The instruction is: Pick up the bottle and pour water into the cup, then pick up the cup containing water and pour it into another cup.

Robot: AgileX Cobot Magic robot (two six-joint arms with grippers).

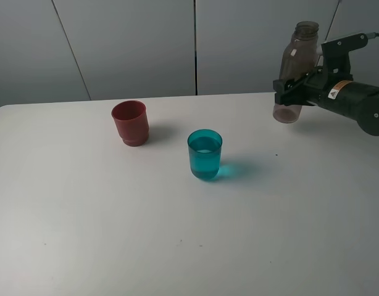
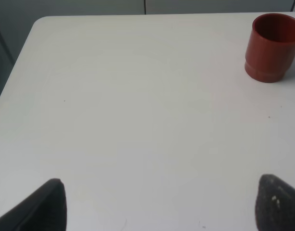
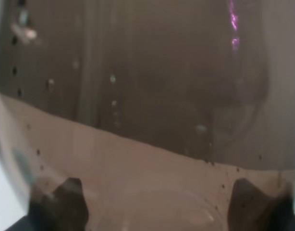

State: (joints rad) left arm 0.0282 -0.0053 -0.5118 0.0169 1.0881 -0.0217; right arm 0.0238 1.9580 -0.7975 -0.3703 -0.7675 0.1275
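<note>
Water fills roughly the lower two-thirds of the translucent teal-blue plastic tumbler [image 1: 205, 154] near the middle of the white table [image 1: 84, 234] in the high view. So the first pour looks done. The short, wide, opaque dull-red plastic cup [image 1: 129, 123] stands apart from it, farther back on the left, and seems empty. At the far right the right gripper [image 1: 292, 86] is clamped around the tall, slim, smoky grey-brown plastic bottle [image 1: 297, 71]. The bottle is upright and uncapped, with its base at or just above the tabletop; I cannot tell which. I judge the step in hand to be parking the bottle. Next, the bottle must be let go, then the tumbler grasped at mid-height and kept level on its way to the red cup.

From the left wrist, the left gripper [image 2: 159, 207] stands wide apart over bare table, grasping nothing, and the red cup [image 2: 272, 48] is well ahead of it.

From the right wrist, the bottle [image 3: 147, 96] fills the picture. Droplets cling to its wall above the slanted line of the table's back edge, seen through the bottle. The right gripper [image 3: 154, 207] presses on it from both sides.
</note>
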